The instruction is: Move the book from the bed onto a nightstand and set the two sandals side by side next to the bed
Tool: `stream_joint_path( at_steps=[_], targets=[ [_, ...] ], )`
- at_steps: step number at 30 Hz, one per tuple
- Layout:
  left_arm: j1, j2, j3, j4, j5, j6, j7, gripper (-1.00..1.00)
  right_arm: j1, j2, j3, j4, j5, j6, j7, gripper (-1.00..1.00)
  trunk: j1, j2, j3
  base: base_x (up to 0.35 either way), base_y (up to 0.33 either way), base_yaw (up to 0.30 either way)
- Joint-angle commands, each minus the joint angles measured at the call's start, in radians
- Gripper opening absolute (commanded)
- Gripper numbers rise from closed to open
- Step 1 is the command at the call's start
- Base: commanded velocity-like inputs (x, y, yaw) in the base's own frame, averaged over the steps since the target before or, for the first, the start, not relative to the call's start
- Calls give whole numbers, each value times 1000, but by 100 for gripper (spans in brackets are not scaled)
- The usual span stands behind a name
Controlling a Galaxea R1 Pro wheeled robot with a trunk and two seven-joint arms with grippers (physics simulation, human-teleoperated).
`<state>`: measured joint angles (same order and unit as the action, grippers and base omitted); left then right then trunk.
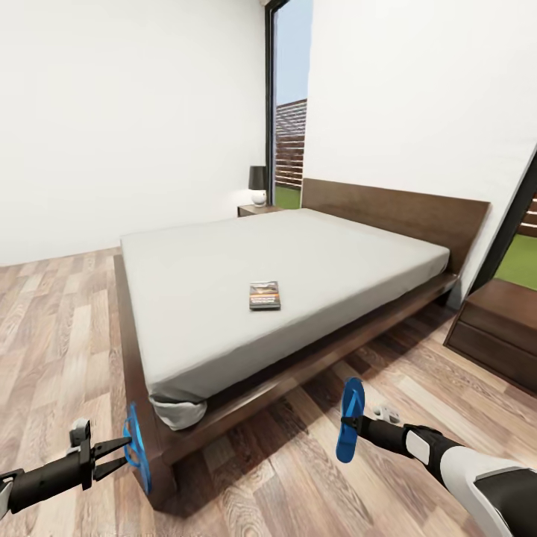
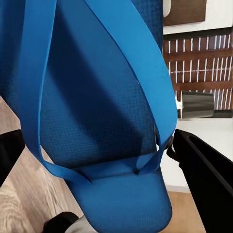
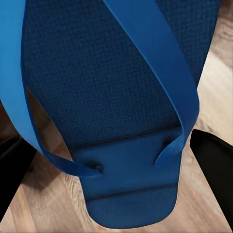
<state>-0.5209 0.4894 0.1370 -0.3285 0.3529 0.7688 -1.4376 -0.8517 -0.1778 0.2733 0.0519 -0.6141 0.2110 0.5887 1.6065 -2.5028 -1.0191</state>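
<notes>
Sandal-placing step, both arms loaded. The left gripper (image 1: 123, 451) is clamped on one bright blue sandal (image 1: 136, 447), held on edge against the foot corner of the bed (image 1: 142, 373); the right gripper (image 1: 356, 425) grips the other sandal (image 1: 349, 420) upright above the plank floor (image 1: 298, 477) beside the bed. Next move, by judgement: lower both soles flat and parallel, close together. The book (image 1: 265, 295), dark-covered and thin, lies on the grey mattress, not yet moved to a nightstand (image 1: 496, 324).

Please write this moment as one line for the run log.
left gripper: holds sandal | right gripper: holds sandal | book: on bed
</notes>
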Motion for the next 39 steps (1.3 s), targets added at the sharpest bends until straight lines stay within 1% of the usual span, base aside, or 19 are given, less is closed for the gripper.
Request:
stream_joint_path(
  at_steps=[1, 11, 37, 39],
  targets=[
    [-1, 0, 1, 0, 0, 10, -3, -100, -1, 0, 6, 3, -12, 5, 6, -100, 0, 0, -1, 0, 0, 163],
    [-1, 0, 1, 0, 0, 10, -3, -100, -1, 0, 6, 2, -12, 5, 6, -100, 0, 0, -1, 0, 0, 121],
    [-1, 0, 1, 0, 0, 10, -4, -100, -1, 1, 7, 2, -10, 5, 3, -100, 0, 0, -1, 0, 0, 3],
    [-1, 4, 1, 1, 0, 9, -4, -100, -1, 1, 7, 2, -10, 5, 3, -100, 0, 0, -1, 0, 0, 0]
  ],
)
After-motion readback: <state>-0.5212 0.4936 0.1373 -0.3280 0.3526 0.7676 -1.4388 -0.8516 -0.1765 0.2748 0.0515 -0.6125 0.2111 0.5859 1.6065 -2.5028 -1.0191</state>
